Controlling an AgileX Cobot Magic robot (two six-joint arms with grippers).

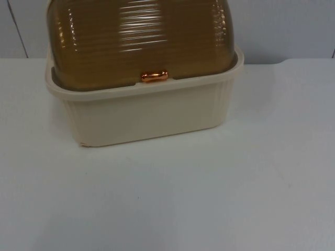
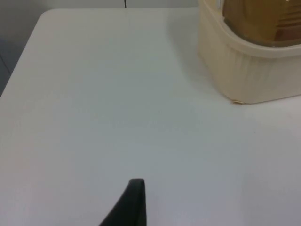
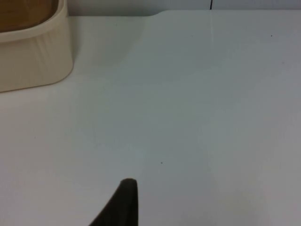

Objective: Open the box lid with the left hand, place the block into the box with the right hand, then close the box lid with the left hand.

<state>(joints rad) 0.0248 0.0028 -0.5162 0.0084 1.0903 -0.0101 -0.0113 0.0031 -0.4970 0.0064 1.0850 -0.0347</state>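
A cream ribbed box (image 1: 152, 112) stands at the back of the white table, left of centre. Its brown see-through domed lid (image 1: 141, 42) is down on the rim, with a copper handle (image 1: 154, 76) at the front edge. My left gripper (image 2: 136, 188) hangs over bare table to the left of the box (image 2: 244, 70), well apart from it. My right gripper (image 3: 128, 188) hangs over bare table to the right of the box (image 3: 33, 61), also apart from it. Both arms wait.
The white table top (image 1: 209, 198) stretches in front of the box and to both sides. A grey partition wall (image 1: 293, 26) closes the far edge. The table's left edge (image 2: 19, 70) runs near the left gripper.
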